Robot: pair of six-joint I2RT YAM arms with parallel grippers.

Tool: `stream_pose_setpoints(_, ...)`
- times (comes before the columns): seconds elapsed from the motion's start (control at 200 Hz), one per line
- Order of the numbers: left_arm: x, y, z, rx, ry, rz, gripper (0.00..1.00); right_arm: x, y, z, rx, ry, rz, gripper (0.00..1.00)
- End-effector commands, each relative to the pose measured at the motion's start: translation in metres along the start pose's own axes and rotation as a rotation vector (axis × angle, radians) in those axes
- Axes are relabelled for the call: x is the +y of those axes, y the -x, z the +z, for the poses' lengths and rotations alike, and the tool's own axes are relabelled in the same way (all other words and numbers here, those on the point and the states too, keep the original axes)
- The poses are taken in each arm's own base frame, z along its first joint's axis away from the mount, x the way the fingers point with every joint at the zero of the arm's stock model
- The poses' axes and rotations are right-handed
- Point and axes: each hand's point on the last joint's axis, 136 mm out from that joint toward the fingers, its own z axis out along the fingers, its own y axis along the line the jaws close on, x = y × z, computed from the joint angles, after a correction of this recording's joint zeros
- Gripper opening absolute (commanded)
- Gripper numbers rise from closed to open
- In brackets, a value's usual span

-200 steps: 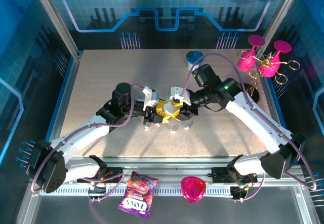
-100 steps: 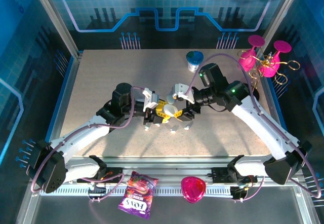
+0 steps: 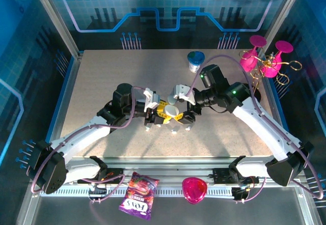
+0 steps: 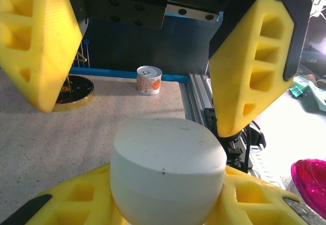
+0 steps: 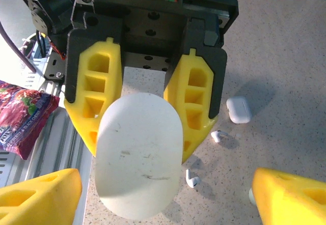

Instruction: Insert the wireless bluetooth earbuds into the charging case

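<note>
My left gripper (image 4: 165, 204) is shut on a white pebble-shaped charging case (image 4: 168, 169), which it holds above the table with the lid looking closed. In the right wrist view the same case (image 5: 138, 159) sits between the left gripper's yellow fingers (image 5: 196, 108). My right gripper (image 5: 163, 199) stands open just over the case, its fingers wide apart on either side and touching nothing. Two small white earbuds (image 5: 217, 135) (image 5: 191, 179) lie on the table under it. From above, both grippers (image 3: 162, 114) (image 3: 181, 109) meet at the case (image 3: 172, 112) near the table's middle.
A smaller white case (image 5: 238, 109) lies on the table near the earbuds. A tin can (image 3: 195, 61) stands at the back, pink glasses on a gold stand (image 3: 267, 57) at the back right. A candy bag (image 3: 138, 194) and a pink pouch (image 3: 194, 189) lie off the front edge.
My right gripper has opened wide and let go of the case, pulling back a little. The left gripper keeps the case in the same place.
</note>
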Motion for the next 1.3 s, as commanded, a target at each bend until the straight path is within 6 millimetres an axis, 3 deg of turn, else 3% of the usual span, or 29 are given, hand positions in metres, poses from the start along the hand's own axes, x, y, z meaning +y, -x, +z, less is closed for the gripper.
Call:
stream_pose_setpoints(0.0, -0.007, 0.005, 0.001, -0.019, -0.027, 0.020, 0.30, -0.007, -0.003, 0.006, 0.019, -0.024, 0.015, 0.87)
stream_pose_setpoints(0.32, -0.013, 0.001, -0.001, -0.010, -0.047, 0.041, 0.30, -0.031, 0.001, -0.003, 0.020, -0.149, 0.052, 0.85)
stream_pose_setpoints(0.795, -0.012, 0.000, 0.000, -0.009, -0.051, 0.049, 0.31, -0.042, 0.001, -0.021, -0.001, -0.221, 0.079, 0.85)
stream_pose_setpoints(0.871, -0.011, 0.000, 0.000, -0.014, -0.048, 0.052, 0.31, -0.040, 0.004, -0.023, -0.020, -0.219, 0.076, 0.87)
stream_pose_setpoints(0.996, -0.011, 0.000, 0.001, -0.018, -0.050, 0.054, 0.31, -0.046, 0.005, -0.029, -0.031, -0.265, 0.096, 1.00)
stream_pose_setpoints(1.296, -0.003, 0.001, 0.003, -0.031, -0.024, 0.056, 0.31, -0.041, 0.012, -0.041, -0.103, -0.269, 0.197, 1.00)
